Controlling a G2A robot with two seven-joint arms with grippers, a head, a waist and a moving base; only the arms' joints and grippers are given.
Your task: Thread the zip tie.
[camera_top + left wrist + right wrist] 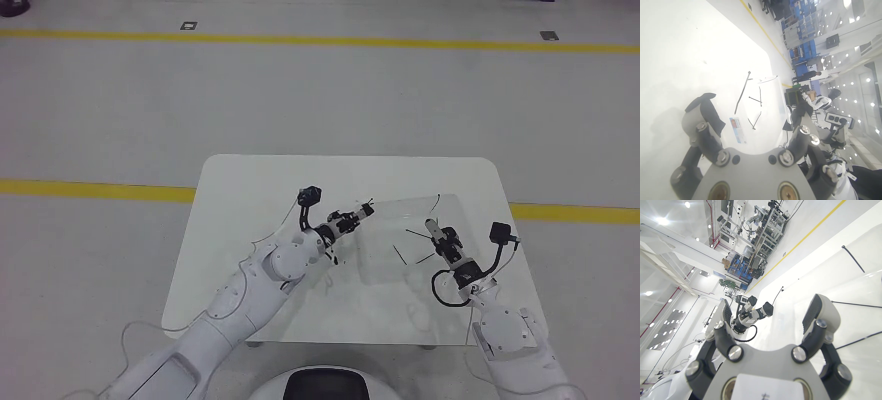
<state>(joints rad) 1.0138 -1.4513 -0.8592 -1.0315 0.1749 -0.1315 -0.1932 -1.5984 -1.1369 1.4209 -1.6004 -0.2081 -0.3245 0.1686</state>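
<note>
One white tabletop (230,200) carries everything, with a clear plastic box standing on part of it.

Both arms sit at that box. The left hand (352,214) hovers at one edge of it and the right hand (434,230) over the opposite part. Each has its fingers spread wide apart and holds nothing.

A long zip tie (743,92) lies along the box's edge, straight ahead of the left hand, with its square head at the end farther from that hand. At least four shorter zip ties (755,99) lie scattered about the box toward the right hand, two of them crossing.

Nothing is gripped or threaded yet, so the step in hand looks like the first pickup, most likely of the long tie.

- **Lifting it.** The strap is thin and flat on slick plastic. The left hand should come down low with the strap centred between its pads and close across the strap's width, or the strap will probably skid away.
- **Where to grip.** A pinch close behind the head would leave the slot free and steady.
- **The box.** Catching the box in the pinch would drag the other ties.
- **Threading.** The right hand could then take the tail near its tip, where it bends least, and line it up square with the slot.
</note>
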